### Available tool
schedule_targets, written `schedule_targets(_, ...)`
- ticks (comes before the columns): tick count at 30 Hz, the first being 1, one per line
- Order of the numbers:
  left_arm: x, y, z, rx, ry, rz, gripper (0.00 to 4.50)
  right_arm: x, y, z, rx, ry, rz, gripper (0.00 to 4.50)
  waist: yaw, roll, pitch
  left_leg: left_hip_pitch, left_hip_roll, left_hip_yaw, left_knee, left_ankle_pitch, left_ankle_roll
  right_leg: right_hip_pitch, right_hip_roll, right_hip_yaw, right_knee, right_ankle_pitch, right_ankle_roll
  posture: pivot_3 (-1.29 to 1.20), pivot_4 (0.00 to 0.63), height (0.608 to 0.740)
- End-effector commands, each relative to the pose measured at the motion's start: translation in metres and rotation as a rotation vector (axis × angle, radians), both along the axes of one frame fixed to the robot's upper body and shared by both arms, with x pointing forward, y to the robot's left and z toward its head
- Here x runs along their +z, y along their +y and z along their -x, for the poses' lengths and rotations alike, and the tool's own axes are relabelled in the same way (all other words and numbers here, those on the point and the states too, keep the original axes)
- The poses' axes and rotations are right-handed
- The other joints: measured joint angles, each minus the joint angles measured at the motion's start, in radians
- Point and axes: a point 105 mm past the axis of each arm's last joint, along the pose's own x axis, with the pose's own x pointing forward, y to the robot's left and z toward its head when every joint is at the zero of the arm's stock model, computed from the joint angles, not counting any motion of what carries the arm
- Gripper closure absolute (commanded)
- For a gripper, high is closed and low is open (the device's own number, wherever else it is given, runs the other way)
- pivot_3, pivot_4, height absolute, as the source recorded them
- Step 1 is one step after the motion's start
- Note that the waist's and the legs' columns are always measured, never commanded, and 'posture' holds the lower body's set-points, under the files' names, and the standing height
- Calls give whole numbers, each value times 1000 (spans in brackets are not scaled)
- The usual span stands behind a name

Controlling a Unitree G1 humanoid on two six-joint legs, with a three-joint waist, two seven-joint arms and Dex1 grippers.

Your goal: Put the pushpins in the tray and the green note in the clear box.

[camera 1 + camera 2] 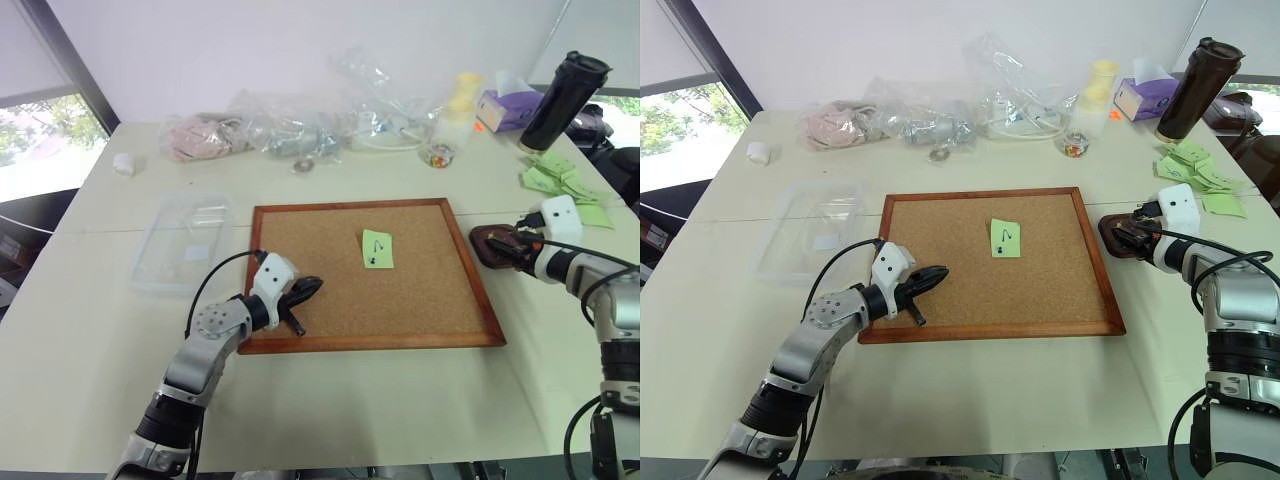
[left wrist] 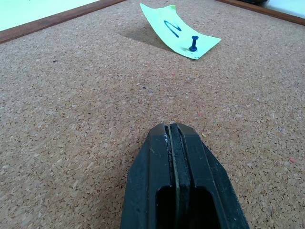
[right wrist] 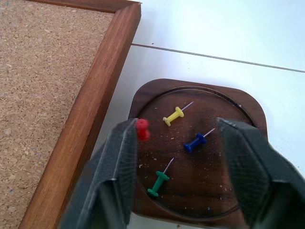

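The green note (image 1: pixel 377 249) lies on the corkboard (image 1: pixel 420 300), held by a dark blue pushpin (image 2: pixel 193 45), with its far edge curling up. My left gripper (image 1: pixel 305 288) is shut and empty, low over the cork near the board's left side, well short of the note. The small brown tray (image 3: pixel 238 102) sits just right of the board. My right gripper (image 3: pixel 176 129) hangs open above it. Yellow (image 3: pixel 173 116), blue (image 3: pixel 194 141) and green (image 3: pixel 158 182) pushpins lie in the tray. A red pushpin (image 3: pixel 142 129) sits against one finger's inner face. The clear box (image 1: pixel 185 240) stands left of the board.
Clear plastic bags (image 1: pixel 300 125) and a small glass jar (image 1: pixel 438 153) lie along the table's back. A tissue box (image 1: pixel 505 108) and a dark bottle (image 1: pixel 560 100) stand at the back right. Pale green slips (image 1: pixel 565 180) are heaped behind the tray.
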Motion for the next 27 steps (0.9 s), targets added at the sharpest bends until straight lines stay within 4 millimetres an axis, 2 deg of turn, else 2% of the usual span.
schedule_targets(1,-20,-4,6,-15,81,-24,4500,19,-8,0,-9,-55,19,2163,0,0,0,0,0,0,0,0,0,0,0,0,0,0,0,0,150,740)
schedule_targets(11,-19,-5,7,-18,76,-27,4500,2,-14,1,-20,-18,47,2163,0,0,0,0,0,0,0,0,0,0,0,0,0,0,0,0,150,740)
schedule_targets(15,-19,-5,7,-17,76,-29,4500,5,-14,0,-16,-28,40,2163,0,0,0,0,0,0,0,0,0,0,0,0,0,0,0,0,150,740)
schedule_targets(23,-21,-4,7,-19,81,-29,4500,50,4,-3,60,-134,30,2163,1,0,0,0,0,0,0,0,0,0,0,0,0,0,0,0,150,740)
schedule_targets(25,-22,-4,7,-20,82,-28,4500,58,16,-1,108,-142,26,2163,1,0,0,0,0,0,0,0,0,0,0,0,0,0,0,0,150,740)
schedule_targets(27,-23,-4,7,-22,85,-27,4500,63,37,2,189,-141,19,2163,1,0,0,0,0,0,0,0,0,0,0,0,0,0,0,0,150,740)
